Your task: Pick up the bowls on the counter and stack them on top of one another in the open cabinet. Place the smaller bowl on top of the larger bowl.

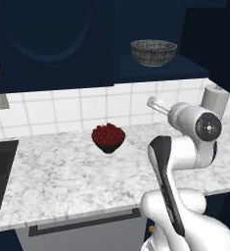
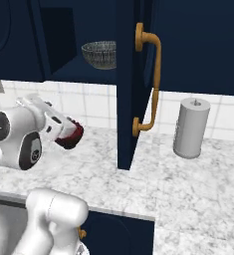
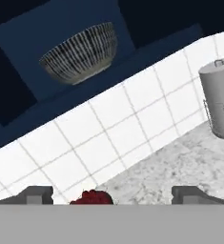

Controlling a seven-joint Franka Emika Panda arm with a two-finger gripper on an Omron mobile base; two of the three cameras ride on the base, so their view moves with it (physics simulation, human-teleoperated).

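One bowl [image 1: 153, 52] sits on cabinet shelf [image 1: 185, 66]. My hand [image 3: 112, 195] is open, empty, above desk [image 1: 62, 171]. Next: find second bowl, grip its rim squarely.

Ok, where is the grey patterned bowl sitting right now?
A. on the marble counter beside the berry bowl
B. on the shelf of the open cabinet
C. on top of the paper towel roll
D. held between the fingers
B: the grey bowl rests on the navy shelf of the open cabinet, above the tiled wall, nothing stacked in it.
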